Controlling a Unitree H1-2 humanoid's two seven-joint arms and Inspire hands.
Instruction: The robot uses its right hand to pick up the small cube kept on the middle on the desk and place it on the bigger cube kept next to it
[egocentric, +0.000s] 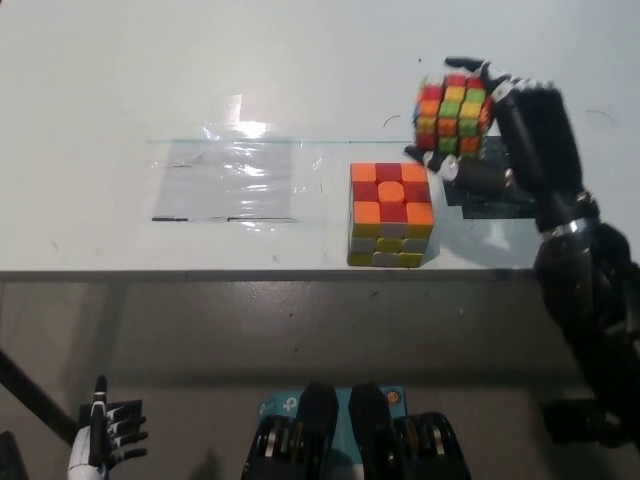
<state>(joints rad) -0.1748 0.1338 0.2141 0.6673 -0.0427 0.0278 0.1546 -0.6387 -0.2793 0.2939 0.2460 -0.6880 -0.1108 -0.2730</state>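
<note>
Right hand (500, 125), black, grips the small cube (453, 117) and holds it tilted in the air above the bench (300, 60), over the right part near the front edge. The bigger cube (391, 214) sits flat on the bench at the front edge, just left of and nearer than the lifted cube, apart from it. Left hand (108, 437), white, hangs below the bench front at lower left, fingers apart, holding nothing.

Hidden and cropped parts

The right hand (500, 135) covers the small cube's (452, 118) right side. The left hand (105, 440) is cut by the bottom edge, but its fingers are in view.
</note>
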